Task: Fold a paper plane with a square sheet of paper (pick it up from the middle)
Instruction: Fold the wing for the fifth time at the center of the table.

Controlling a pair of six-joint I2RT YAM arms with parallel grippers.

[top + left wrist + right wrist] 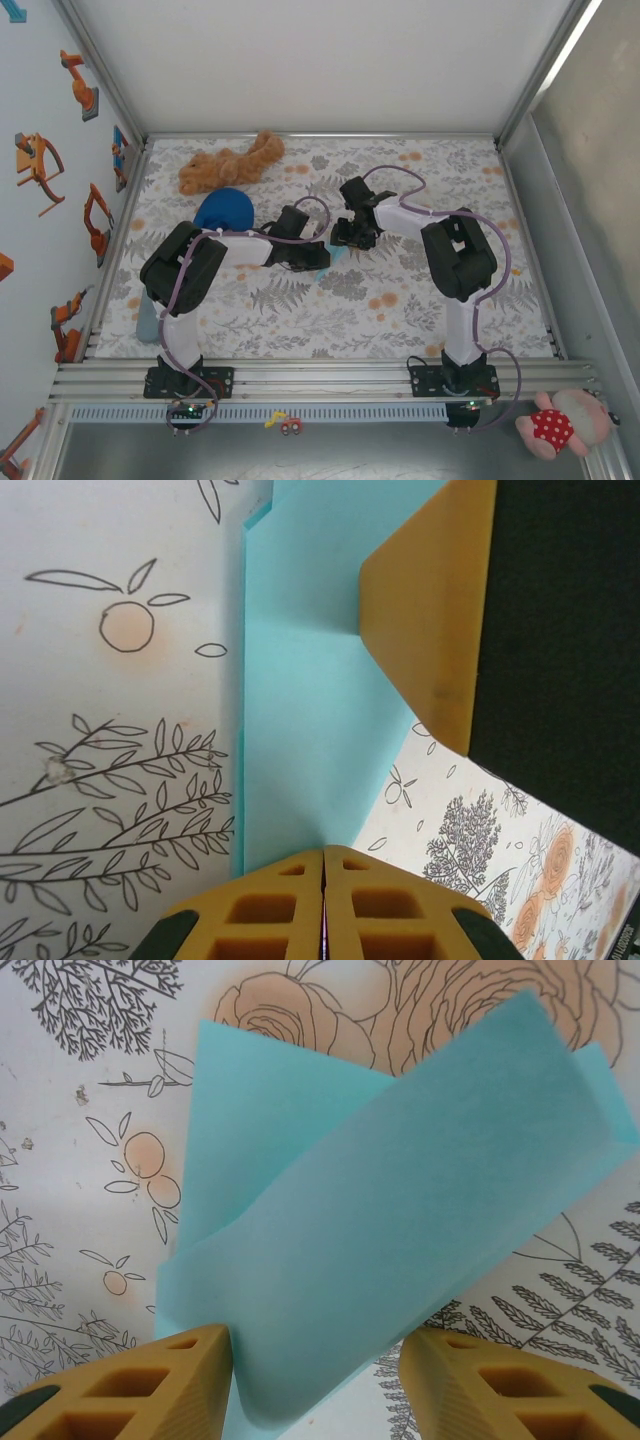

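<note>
So here's where we're at: the sheet of paper sits roughly mid-table on the flowery tablecloth, right between the two grippers, which are nose to nose over it. From the top camera we only catch a little sliver of light cyan poking out between them.

The wrist cams give us a better look. It's thin, plain, pale cyan-blue paper, slightly see-through where it's doubled over. One flap is lifted and curling up toward the right wrist camera, and the layer under it lies flat on the cloth. That flap has a straight long edge and a soft bend rather than a sharp crease. From the left wrist the paper reads as a long strip with a clean straight left edge, and a second layer peeks out along the top.

The left gripper has its fingers pressed together, tips right at the near end of the strip. We can't tell if any paper is actually pinched in there. The right gripper has its fingers spread apart, with the raised flap dropping down between them and brushing one finger.
</note>
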